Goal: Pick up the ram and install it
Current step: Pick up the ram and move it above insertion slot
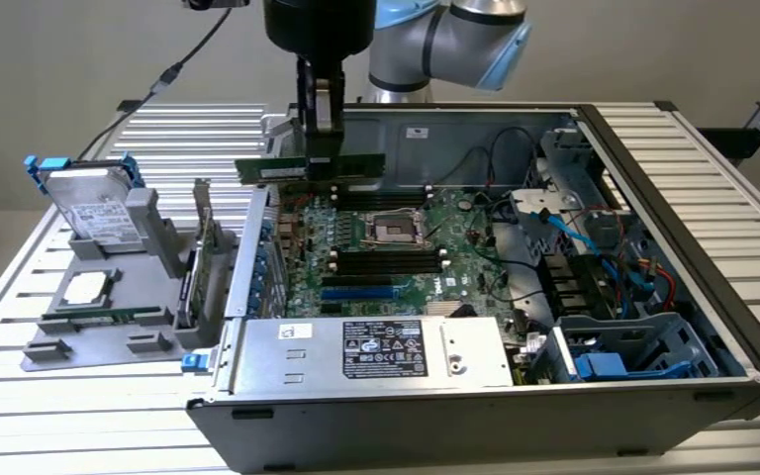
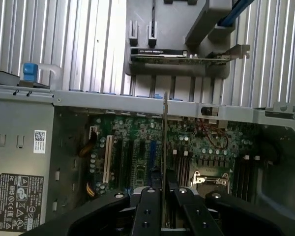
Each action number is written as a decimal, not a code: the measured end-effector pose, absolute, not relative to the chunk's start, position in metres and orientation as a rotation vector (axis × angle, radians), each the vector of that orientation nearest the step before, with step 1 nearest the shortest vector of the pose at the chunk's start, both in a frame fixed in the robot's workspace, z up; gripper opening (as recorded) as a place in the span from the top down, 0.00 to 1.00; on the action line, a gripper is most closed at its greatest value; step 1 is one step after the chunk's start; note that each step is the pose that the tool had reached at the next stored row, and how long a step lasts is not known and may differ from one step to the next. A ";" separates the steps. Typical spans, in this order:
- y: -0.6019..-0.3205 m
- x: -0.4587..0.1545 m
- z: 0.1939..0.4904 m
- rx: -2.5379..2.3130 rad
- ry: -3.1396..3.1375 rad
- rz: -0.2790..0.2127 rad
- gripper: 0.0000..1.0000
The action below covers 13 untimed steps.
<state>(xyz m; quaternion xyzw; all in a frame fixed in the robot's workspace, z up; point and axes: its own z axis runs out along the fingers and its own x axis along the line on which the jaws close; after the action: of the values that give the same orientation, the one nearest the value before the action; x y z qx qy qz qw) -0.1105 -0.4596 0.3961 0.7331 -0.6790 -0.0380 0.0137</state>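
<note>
**Green stick clamped above the open case**

Gripper (image 1: pixel 321 164) state: my two black fingers are closed onto the ram (image 1: pixel 357 166), a long, thin green circuit-board stick. I hold it near its middle, long edge level, in the air above the rear part of the case. In the wrist view the ram (image 2: pixel 165 142) runs edge-on as a thin line out from between my fingers (image 2: pixel 147 214).

Container 1: dark grey metal computer case (image 1: pixel 486 421), lying on its side with the side panel off. Contents:
- green motherboard (image 1: pixel 459 223) across the floor, directly below the ram
- square silver processor socket (image 1: pixel 394 230) near the board's middle
- rows of black plastic memory slots (image 1: pixel 387 262) just in front of the socket
- silver power supply box (image 1: pixel 380 348) with a black label, along the near wall
- blue and red cables, and a grey drive cage, towards the exterior view's right

Container 2: grey plastic parts holder (image 1: pixel 90 341) on the ribbed aluminium table (image 1: pixel 63 416), beside the case at the exterior view's left. Contents:
- silver hard drive (image 1: pixel 90 213) in a blue-handled carrier, propped up at the back
- green expansion card (image 1: pixel 202 247) standing upright on the side nearest the case
</note>
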 end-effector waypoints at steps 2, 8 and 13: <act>-0.459 -0.106 0.395 2.283 -2.115 -0.118 0.85; -0.458 -0.096 0.390 2.278 -2.128 -0.126 0.85; -0.457 -0.088 0.382 2.272 -2.141 -0.132 0.85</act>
<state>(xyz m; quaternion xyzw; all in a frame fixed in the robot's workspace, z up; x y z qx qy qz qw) -0.0876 -0.4567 0.3824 0.7272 -0.6851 -0.0423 0.0083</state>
